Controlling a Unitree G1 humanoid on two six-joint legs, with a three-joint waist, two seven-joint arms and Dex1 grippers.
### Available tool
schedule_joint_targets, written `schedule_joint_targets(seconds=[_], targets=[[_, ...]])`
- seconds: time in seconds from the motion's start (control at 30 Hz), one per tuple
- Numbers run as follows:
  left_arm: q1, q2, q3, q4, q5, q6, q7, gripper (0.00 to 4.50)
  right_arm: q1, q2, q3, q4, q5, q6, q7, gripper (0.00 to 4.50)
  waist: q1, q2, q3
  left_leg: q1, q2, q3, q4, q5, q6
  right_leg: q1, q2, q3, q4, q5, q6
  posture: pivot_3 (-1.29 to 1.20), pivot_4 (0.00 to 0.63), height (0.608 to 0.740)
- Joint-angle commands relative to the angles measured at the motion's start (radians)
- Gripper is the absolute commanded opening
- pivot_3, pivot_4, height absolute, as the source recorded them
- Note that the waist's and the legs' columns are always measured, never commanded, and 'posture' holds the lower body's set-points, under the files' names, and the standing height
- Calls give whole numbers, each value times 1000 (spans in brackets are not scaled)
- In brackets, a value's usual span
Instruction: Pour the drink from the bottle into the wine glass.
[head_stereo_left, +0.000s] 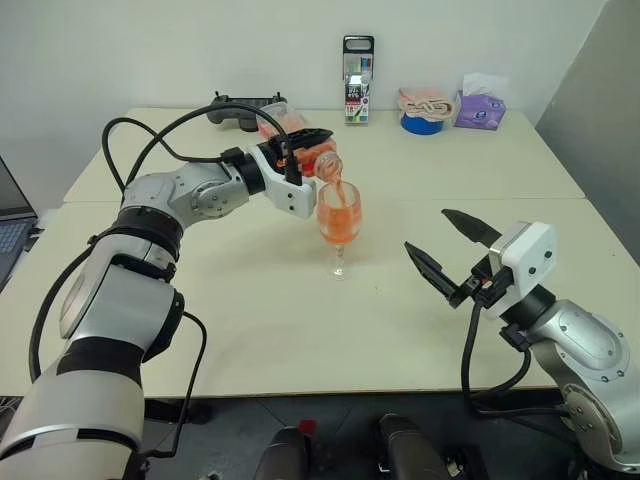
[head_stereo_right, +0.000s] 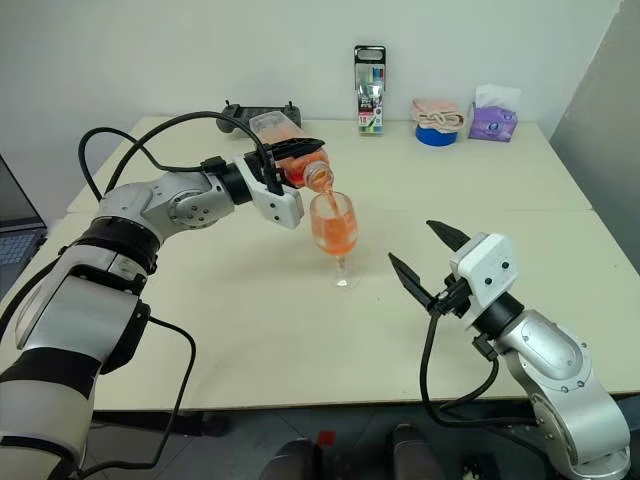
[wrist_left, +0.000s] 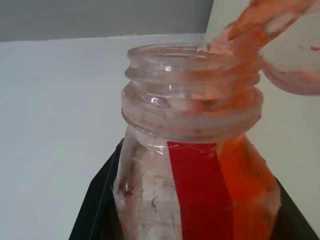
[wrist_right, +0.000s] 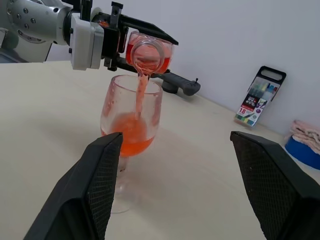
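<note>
While I tip the bottle, this is how my bench looks:

Left claw (head_stereo_left: 300, 150): clamped tight on the bottle (head_stereo_left: 295, 135), fingers pressed against its sides, arm reaching across over the middle of the bench (head_stereo_left: 200, 330).

Bottle: uncapped and tilted with its open mouth down, just above the rim of the wine glass (head_stereo_left: 339, 215). My left wrist view shows the threaded neck (wrist_left: 192, 95), a red band below it, and orange liquid lying along one side of the body.

Drink (wrist_right: 141, 95): a thin bright orange stream falls from the bottle mouth into the bowl. Orange liquid already sits in the lower part of the bowl (wrist_right: 131, 135), and more remains in the bottle.

Wine glass: upright on its round foot near the centre of the bench, directly beneath the bottle mouth. Nothing grips it.

Right claw (head_stereo_left: 455, 250): spread wide and empty, both black fingers apart, held above the bench to the right of the glass and pointing toward it, well apart from it.

Far edge of bench: a dark game controller (head_stereo_left: 240, 108) behind the bottle, an upright marker pack (head_stereo_left: 357, 80), a blue tape roll (head_stereo_left: 422, 122) with pale cloth on it, and a purple tissue box (head_stereo_left: 480, 108).
</note>
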Motion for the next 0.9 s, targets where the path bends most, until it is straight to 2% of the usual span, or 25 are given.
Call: schedule_joint_targets(seconds=[0.03, 0.43, 0.53, 0.67, 0.73, 0.8, 0.87, 0.9], targets=[[-42, 23, 7, -15, -3, 2, 28, 1733, -20, -3, -2, -12, 1, -14, 0, 3685, 0, 0, 0, 0, 0, 0, 0, 0, 0, 0, 0, 0, 0, 0, 0, 0, 150, 740], [-37, 26, 11, -19, -6, -1, 37, 1733, -49, -3, 11, -2, 8, -7, 6, 3685, 0, 0, 0, 0, 0, 0, 0, 0, 0, 0, 0, 0, 0, 0, 0, 0, 150, 740], [-32, 15, 33, -2, -58, -11, -13, 1733, -64, -5, 9, 8, 11, -5, 10, 3685, 0, 0, 0, 0, 0, 0, 0, 0, 0, 0, 0, 0, 1, 0, 0, 0, 150, 740], [1, -34, 125, 54, -292, -18, -264, 1718, -109, -4, 18, 26, 25, 6, 17, 3685, 0, 0, 0, 0, 0, 0, 1, 0, 0, 0, 0, 0, 1, 0, 0, 0, 150, 740], [14, -43, 152, 53, -360, -8, -348, 1712, -134, -2, 14, 32, 52, 26, 23, 3685, -1, 0, 0, 0, 0, 0, 1, 0, 0, 0, 0, 0, 1, 0, 0, 0, 150, 740], [40, -75, 237, 37, -525, 79, -511, 1712, -206, -2, 0, 40, 114, 88, 22, 3685, -3, 0, 0, 0, 0, 0, 1, 0, 0, 0, 0, 0, 1, 1, -2, 0, 150, 740], [77, -113, 359, -13, -738, 252, -691, 1710, -320, -13, -13, 63, 192, 185, 21, 3685, -8, 0, 0, 0, 0, 1, 2, 0, 0, 0, 0, 1, 2, 3, -5, 0, 150, 740], [90, -121, 393, -41, -792, 310, -737, 1709, -355, -19, -18, 71, 216, 217, 19, 3685, -9, 0, 0, 1, 0, 2, 2, 0, 0, 0, 0, 1, 3, 3, -5, 0, 150, 740]])
